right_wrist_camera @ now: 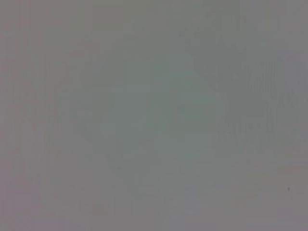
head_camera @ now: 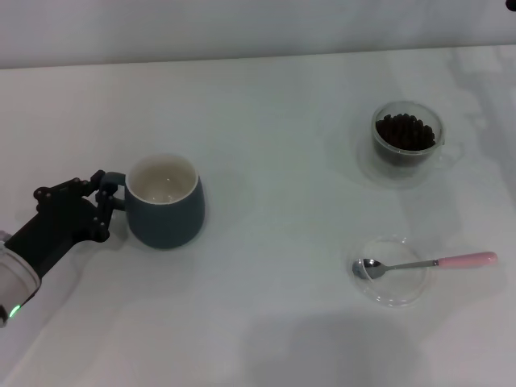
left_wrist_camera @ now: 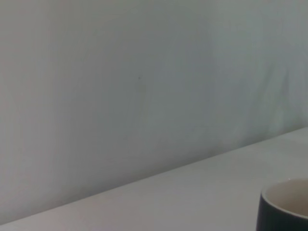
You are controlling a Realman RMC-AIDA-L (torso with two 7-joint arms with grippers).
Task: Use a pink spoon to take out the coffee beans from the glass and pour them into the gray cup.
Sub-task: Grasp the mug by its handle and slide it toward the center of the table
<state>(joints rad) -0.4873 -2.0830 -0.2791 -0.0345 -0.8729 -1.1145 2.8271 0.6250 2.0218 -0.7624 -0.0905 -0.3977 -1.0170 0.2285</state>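
Observation:
The gray cup point(head_camera: 165, 216) stands upright at the left of the white table, cream-white inside and empty; its rim also shows in the left wrist view point(left_wrist_camera: 285, 206). My left gripper point(head_camera: 107, 200) is at the cup's loop handle, its dark fingers closed around it. The glass point(head_camera: 408, 143) stands at the back right, holding many coffee beans point(head_camera: 403, 131). The pink spoon point(head_camera: 435, 263) lies at the front right, its metal bowl resting in a flat clear dish and its pink handle pointing right. My right gripper is out of view.
The flat clear glass dish point(head_camera: 393, 292) lies under the spoon's bowl at the front right. The white table point(head_camera: 274, 242) ends at a pale wall behind. The right wrist view shows only a blank grey surface.

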